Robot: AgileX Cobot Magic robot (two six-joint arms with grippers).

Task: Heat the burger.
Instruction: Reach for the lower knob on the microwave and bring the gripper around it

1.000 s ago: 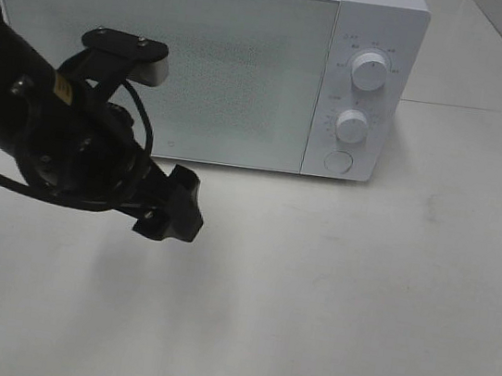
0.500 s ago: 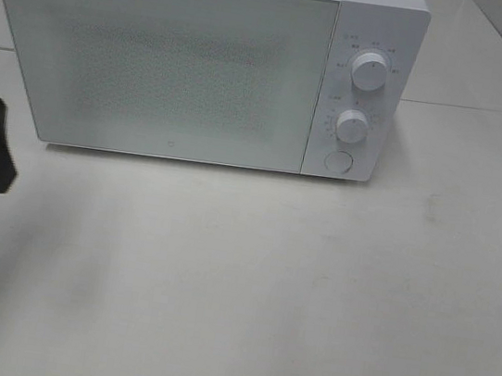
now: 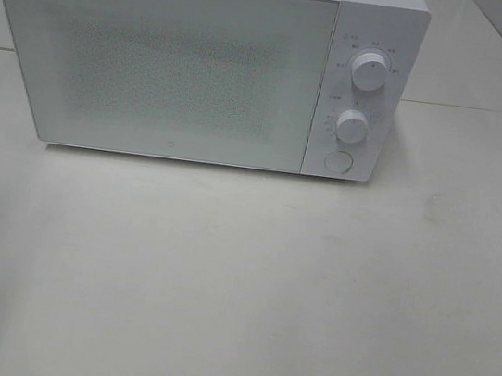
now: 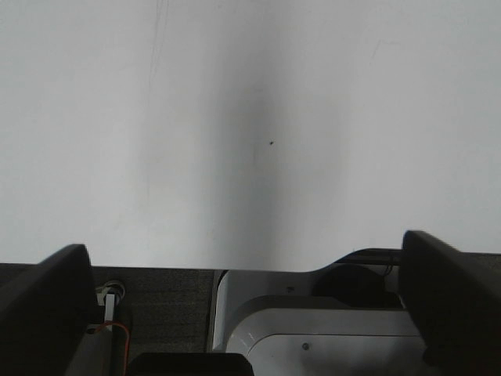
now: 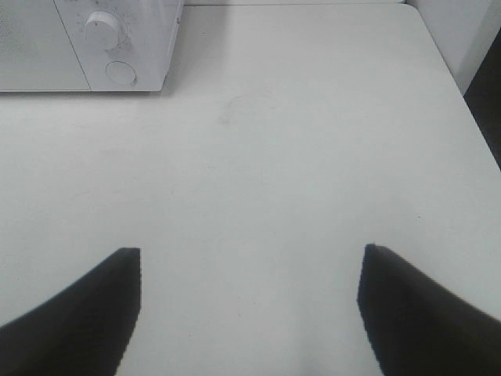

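The burger is out of view in every frame. A white microwave (image 3: 156, 63) stands at the back of the table with its frosted door shut; a corner of the microwave (image 5: 86, 47) also shows in the right wrist view. Neither arm appears in the exterior high view. My left gripper (image 4: 243, 247) is open with nothing between its fingers (image 4: 47, 290), above the white table's edge and a grey-white base (image 4: 313, 329). My right gripper (image 5: 250, 251) is open and empty too, over bare table in front of and to the right of the microwave.
The microwave's panel carries an upper knob (image 3: 370, 69), a lower knob (image 3: 352, 126) and a round button (image 3: 337, 161). The white table (image 3: 264, 293) stretches in front of the microwave. A second table surface (image 3: 493, 63) lies behind on the right.
The left arm, which reached in front of the microwave door a second ago, has drawn back to the left and left the exterior high view. The door stays shut.
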